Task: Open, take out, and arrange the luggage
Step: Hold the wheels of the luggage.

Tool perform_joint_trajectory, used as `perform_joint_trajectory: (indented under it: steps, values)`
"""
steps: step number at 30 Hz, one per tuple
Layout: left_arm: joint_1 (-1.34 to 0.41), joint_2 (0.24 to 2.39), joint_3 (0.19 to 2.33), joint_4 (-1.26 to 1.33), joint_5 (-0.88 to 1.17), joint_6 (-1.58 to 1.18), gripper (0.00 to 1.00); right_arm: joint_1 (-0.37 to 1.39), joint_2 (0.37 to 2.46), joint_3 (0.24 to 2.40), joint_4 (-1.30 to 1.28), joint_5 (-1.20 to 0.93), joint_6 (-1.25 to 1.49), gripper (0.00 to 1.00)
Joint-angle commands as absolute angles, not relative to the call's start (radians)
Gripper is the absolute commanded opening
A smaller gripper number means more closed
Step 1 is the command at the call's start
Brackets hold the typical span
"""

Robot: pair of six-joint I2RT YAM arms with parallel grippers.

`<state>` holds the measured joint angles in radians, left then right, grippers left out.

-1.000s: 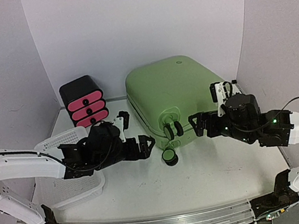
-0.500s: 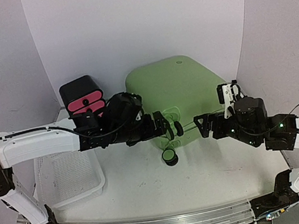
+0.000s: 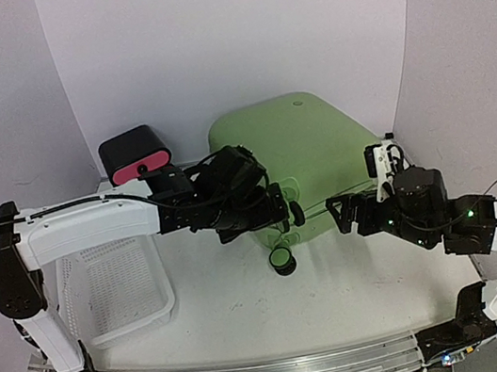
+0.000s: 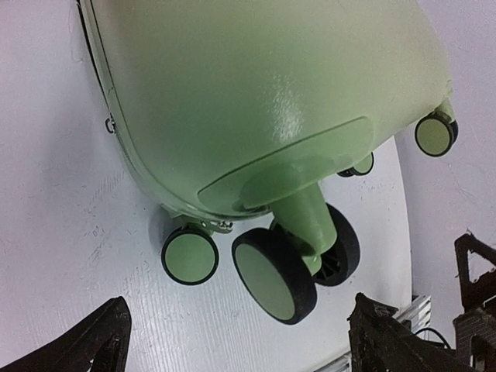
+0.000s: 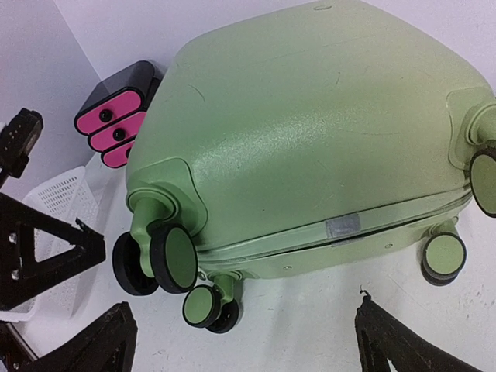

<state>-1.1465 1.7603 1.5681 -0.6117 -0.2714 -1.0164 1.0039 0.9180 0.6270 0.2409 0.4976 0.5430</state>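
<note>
Ideally the left gripper [image 3: 280, 211] and right gripper [image 3: 339, 213] — both spread, empty — meet the shut luggage [image 3: 289, 141] along its zipper seam [image 5: 310, 240], avoiding wheels [image 5: 172, 260].

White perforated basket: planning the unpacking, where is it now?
Top view: the white perforated plastic basket lies at the table's left, beneath the left arm, in front of the pink-fronted black drawer box.

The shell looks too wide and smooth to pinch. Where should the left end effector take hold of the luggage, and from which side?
Probably the green stalk of the near-left double wheel: it juts from the luggage, narrow enough for the open left end effector. Come from the near side, since the wheels face the arms.
</note>
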Motion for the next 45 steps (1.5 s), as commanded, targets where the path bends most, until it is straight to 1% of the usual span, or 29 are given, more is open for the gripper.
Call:
perform_joint_trajectory:
  steps: [1, 4, 16, 26, 31, 33, 36, 40, 45]
  values:
    - [-1.147, 1.827, 1.732, -0.736, -0.346, -1.071, 0.99, 1.005, 0.884, 0.618, 0.293, 0.522, 0.544, 0.97]
    - [-1.147, 1.892, 1.828, -0.836, -0.355, -1.098, 0.99, 1.005, 0.876, 0.607, 0.297, 0.523, 0.548, 0.97]
    - [-1.148, 2.045, 2.003, -0.839, -0.3, -1.084, 0.99, 1.006, 0.853, 0.594, 0.304, 0.526, 0.538, 0.97]
    - [-1.146, 2.147, 2.055, -0.843, -0.296, -1.12, 0.97, 1.005, 0.841, 0.565, 0.313, 0.522, 0.544, 0.97]
    - [-1.14, 2.153, 2.014, -0.862, -0.339, -1.118, 0.91, 1.006, 0.842, 0.546, 0.321, 0.512, 0.541, 0.97]
    - [-1.132, 2.146, 1.987, -0.869, -0.344, -1.123, 0.88, 1.006, 0.842, 0.536, 0.326, 0.511, 0.541, 0.97]
    - [-1.117, 2.123, 1.939, -0.877, -0.338, -1.138, 0.77, 1.005, 0.844, 0.523, 0.337, 0.509, 0.542, 0.97]
    - [-1.114, 2.069, 1.87, -0.883, -0.376, -1.149, 0.58, 1.006, 0.855, 0.508, 0.36, 0.485, 0.54, 0.97]
    - [-1.111, 2.01, 1.827, -0.884, -0.391, -1.148, 0.43, 1.005, 0.883, 0.468, 0.444, 0.413, 0.509, 0.95]
